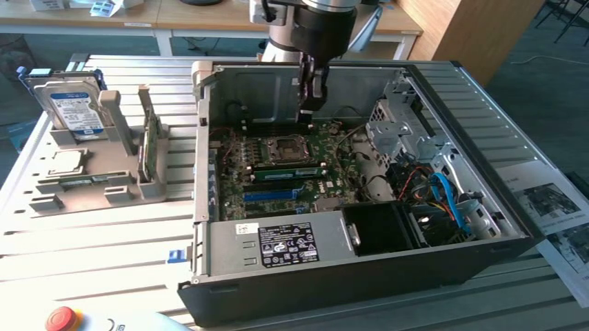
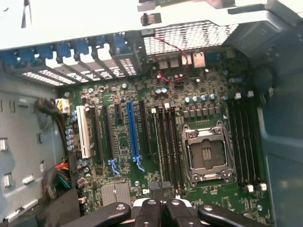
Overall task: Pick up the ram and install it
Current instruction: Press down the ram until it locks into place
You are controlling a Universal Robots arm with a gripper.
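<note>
- The hand (image 1: 313, 103) hung inside the open case (image 1: 478, 172), its fingers pressed together, with nothing between the tips.
- In the exterior view the hand stood high above the board (image 1: 276, 172), over the slots between the socket and the blue slot.
- In the wrist view the hand (image 2: 161, 208) sat right above the near ends of the slots (image 2: 168, 142) beside the socket (image 2: 208, 153).
- A second group of slots (image 2: 246, 137) lay on the other side of the socket from the hand.
- A blue slot (image 2: 132, 137) and a white slot (image 2: 83, 132) lay farther from the hand, toward the card bays.
- One ram (image 1: 290, 170) lay seated in a slot below the socket (image 1: 281, 148), nearer the power supply (image 1: 276, 245) than the hand was.
- Another green stick (image 1: 149, 148) stood on edge in the grey holder (image 1: 110, 186) on the table (image 1: 92, 241), well apart from the hand, toward the exterior view's left.
- A drive (image 1: 74, 110) leaned upright in the same holder, farther from the hand than the stick.
- A small silver chip (image 1: 66, 162) rested flat in the holder, in front of the drive.
- A red button (image 1: 63, 318) sat at the table's near edge, far from the hand.
</note>
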